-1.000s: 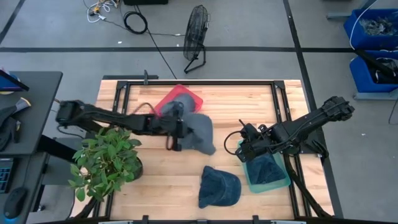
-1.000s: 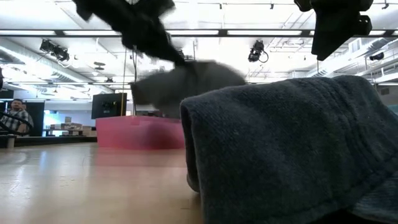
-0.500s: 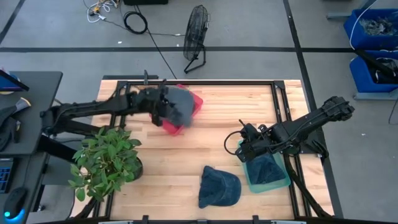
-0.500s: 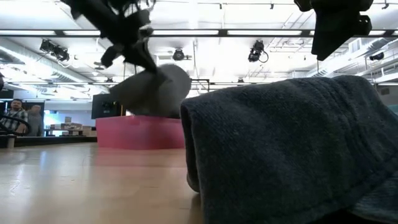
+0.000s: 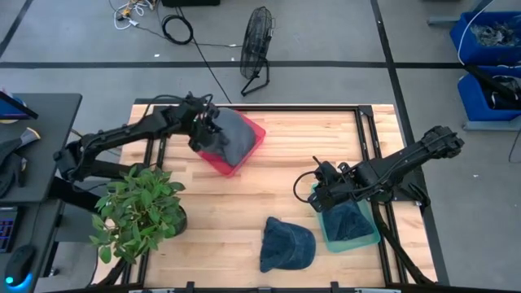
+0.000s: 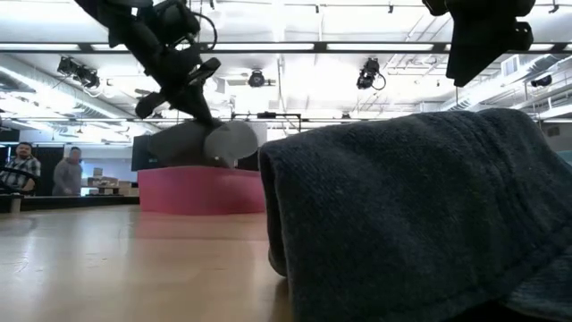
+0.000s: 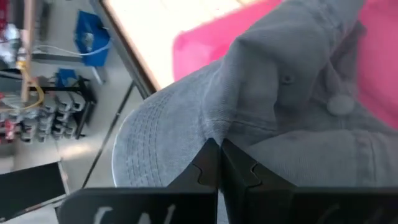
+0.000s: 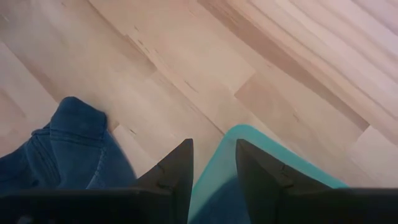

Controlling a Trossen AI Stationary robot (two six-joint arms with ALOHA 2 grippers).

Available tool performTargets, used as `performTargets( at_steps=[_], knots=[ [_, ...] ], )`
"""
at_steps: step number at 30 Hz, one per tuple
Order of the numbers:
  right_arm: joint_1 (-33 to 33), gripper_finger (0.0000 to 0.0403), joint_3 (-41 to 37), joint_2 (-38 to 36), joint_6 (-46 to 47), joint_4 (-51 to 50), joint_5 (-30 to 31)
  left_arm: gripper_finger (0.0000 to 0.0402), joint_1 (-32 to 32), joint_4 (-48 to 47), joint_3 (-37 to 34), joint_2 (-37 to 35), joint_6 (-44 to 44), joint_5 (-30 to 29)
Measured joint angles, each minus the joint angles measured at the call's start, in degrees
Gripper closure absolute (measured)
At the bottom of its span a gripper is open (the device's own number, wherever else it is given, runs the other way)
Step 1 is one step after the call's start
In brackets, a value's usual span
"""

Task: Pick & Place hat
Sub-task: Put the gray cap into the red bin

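Note:
My left gripper (image 5: 203, 132) is shut on a grey cap (image 5: 232, 137) and holds it over the pink tray (image 5: 254, 134) at the table's far left. In the low view the grey cap (image 6: 207, 143) hangs at the height of the pink tray's rim (image 6: 201, 192). A blue denim cap (image 5: 286, 244) lies flat near the near edge and fills the foreground of the low view (image 6: 420, 215). My right gripper (image 5: 319, 192) hovers open over the left corner of the teal tray (image 5: 326, 232), which holds a dark cap (image 5: 350, 220). My left gripper (image 7: 219, 149) pinches a fold of the grey cap's crown (image 7: 214, 127) between its two fingers, close to where the brim (image 7: 152, 149) begins. The fingers slant down from above. The cap hangs below them over the pink tray; I cannot tell whether it touches the tray.
A potted plant (image 5: 138, 213) stands at the near left corner, under the left arm. A black metal frame (image 5: 366, 130) borders the table. Bare wood lies between the two trays. People (image 6: 27, 168) stand far off in the room.
My left gripper has carried the grey cap from the table's middle toward the far edge and a little left, and it now hangs at about the same height, over the pink tray. The right arm and blue cap have kept still.

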Motion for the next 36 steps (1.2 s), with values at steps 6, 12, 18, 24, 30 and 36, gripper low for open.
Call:
performTargets(
  at_steps=[6, 12, 18, 24, 30, 36],
  knots=[
    [0.01, 0.0277, 0.0, 0.0, 0.13, 0.01, 0.8, 0.0399, 0.92, -4.44, 0.0, 0.0, 6.99, -1.1],
    [0.01, 0.0277, 0.0, 0.0, 0.12, 0.04, 2.82, 0.0399, -0.21, -3.38, 0.0, 0.52, 6.77, 2.82],
    [-0.01, 0.0277, 0.0, 0.0, 0.11, 0.66, 3.67, 0.0399, -3.13, -2.44, 0.04, 3.2, 5.59, 6.95],
    [-0.01, 0.0277, 0.0, 0.02, 0.11, 1.64, 3.67, 0.0389, -3.76, 7.68, 0.02, 8.29, -6.15, 8.06],
    [0.01, 0.0277, 0.0, 0.01, 0.09, 1.68, 3.67, 0.0386, -3.61, 13.55, 0.04, 12.79, -23.26, 7.89],
    [0.0, 0.0277, 0.0, 0.02, -2.13, 1.74, 3.67, 0.0384, -3.66, 13.44, 0.02, 15.4, -36.92, 2.11]
  ],
)
